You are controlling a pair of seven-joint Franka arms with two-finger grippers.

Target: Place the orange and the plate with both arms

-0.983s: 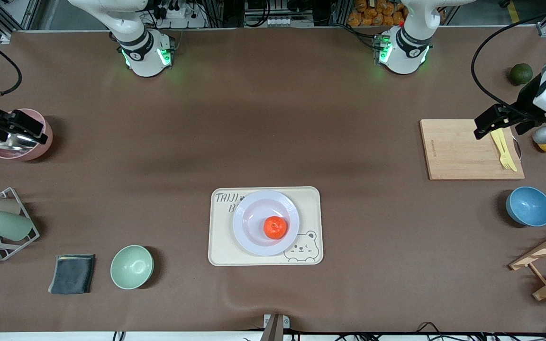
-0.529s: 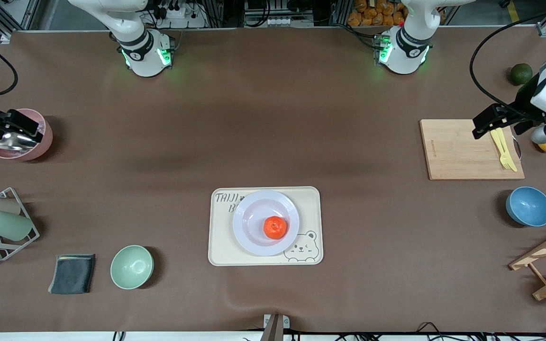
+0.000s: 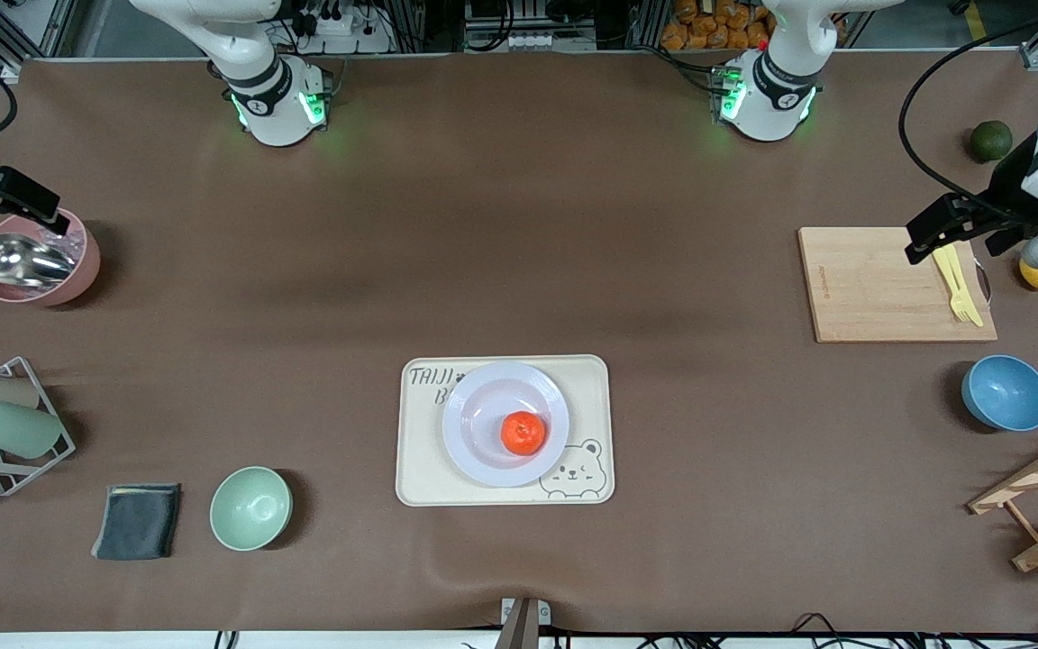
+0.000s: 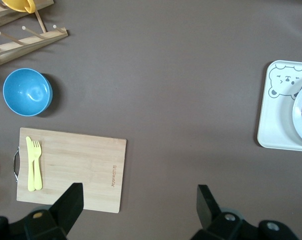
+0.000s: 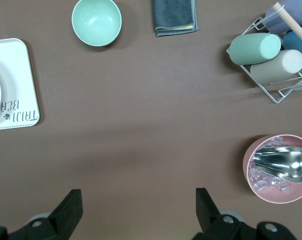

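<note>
Orange [image 3: 523,433] stem-up on plate [image 3: 483,406], both claws open

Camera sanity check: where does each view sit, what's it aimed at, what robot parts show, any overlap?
Front view: high, facing the robots; whole table, both bases, left hand over the wooden cutting board, right hand over the pink bowl.
Left wrist view: looks down; open fingers show.
Right wrist view: looks down; open fingers show.
All share the cream bear-printed tray, holding lavender plate and orange.
</note>
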